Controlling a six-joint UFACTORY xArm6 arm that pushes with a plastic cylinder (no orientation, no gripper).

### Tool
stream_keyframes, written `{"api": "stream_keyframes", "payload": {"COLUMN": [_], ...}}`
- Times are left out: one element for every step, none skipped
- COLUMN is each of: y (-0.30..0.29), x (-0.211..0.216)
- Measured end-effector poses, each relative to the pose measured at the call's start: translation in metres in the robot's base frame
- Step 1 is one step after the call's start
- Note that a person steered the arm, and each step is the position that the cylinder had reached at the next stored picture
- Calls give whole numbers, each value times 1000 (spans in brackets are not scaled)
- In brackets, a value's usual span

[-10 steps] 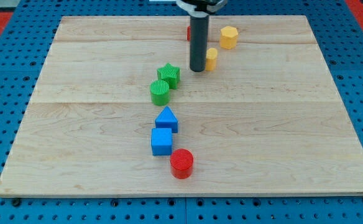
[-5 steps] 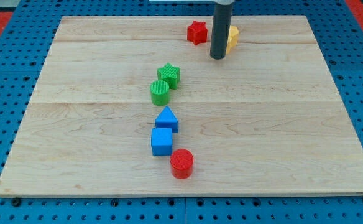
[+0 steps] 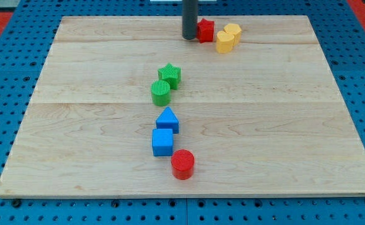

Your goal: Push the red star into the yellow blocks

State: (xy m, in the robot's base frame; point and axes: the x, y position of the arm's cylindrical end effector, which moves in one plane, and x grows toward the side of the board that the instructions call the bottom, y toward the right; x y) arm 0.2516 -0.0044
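The red star (image 3: 205, 30) lies near the view's top, a little right of centre. Two yellow blocks sit just to its right: a smaller one (image 3: 225, 42) and a hexagonal one (image 3: 234, 32) behind it, touching each other. The star stands close beside the smaller yellow block. My tip (image 3: 189, 37) rests on the board right against the star's left side, the dark rod rising out of the view's top.
A green star (image 3: 170, 75) and a green cylinder (image 3: 160, 92) sit at mid-board. A blue triangular block (image 3: 167, 120), a blue cube (image 3: 162, 142) and a red cylinder (image 3: 183, 164) line up toward the view's bottom. The wooden board (image 3: 295, 125) lies on a blue pegboard.
My tip moved from beside the smaller yellow block, up past the yellow blocks, to the red star's left. The smaller yellow block slid up against the hexagon; the star shifted slightly right.
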Motion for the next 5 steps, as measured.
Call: {"api": "stream_keyframes", "payload": {"y": [5, 53, 28, -27, 2], "x": [-26, -12, -10, 13, 112]}}
